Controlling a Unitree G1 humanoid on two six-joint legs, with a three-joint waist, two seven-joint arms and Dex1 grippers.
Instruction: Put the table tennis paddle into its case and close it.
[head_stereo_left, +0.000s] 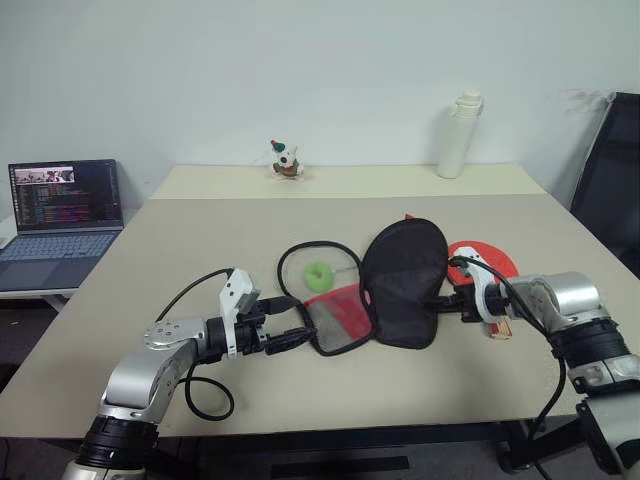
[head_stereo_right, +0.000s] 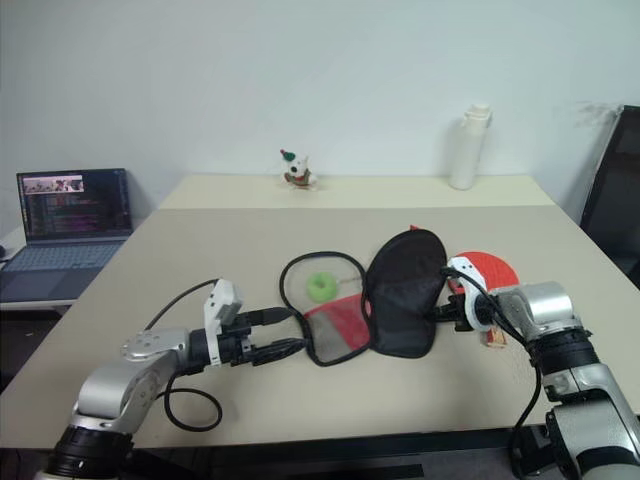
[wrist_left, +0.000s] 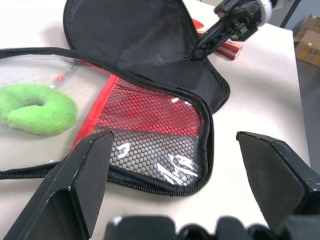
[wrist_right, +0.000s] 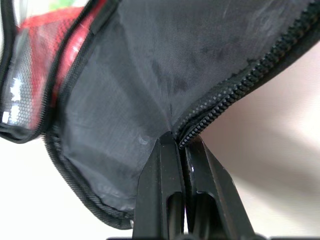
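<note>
Between the right gripper's (head_stereo_left: 447, 301) closed fingers sits the zipper edge of the case (head_stereo_left: 404, 283), whose black flap is pinched and lifted so that it stands open over the counter (head_stereo_left: 200, 230); the right wrist view shows the two black fingers pressed together on the zip teeth. Just behind those same fingers, on the far side of the raised flap, lies the table tennis paddle (head_stereo_left: 489, 260), its red face flat on the counter and its light wooden handle pointing toward the front edge of the counter, so its long axis seems to run roughly across that arm's line of reach. The left gripper (head_stereo_left: 291, 320) hovers at the opposite, red mesh end of the case with its fingers (wrist_left: 85, 175) spread wide and holding nothing, the mesh panel lying straight ahead between them. A green foam ring (head_stereo_left: 320, 276) rests inside the loop of the unzipped edge, beyond the left fingers. Judging from this layout, the paddle is much nearer the right arm, yet that arm is occupied, so either it must let go of the flap or the left must cross over the case.
</note>
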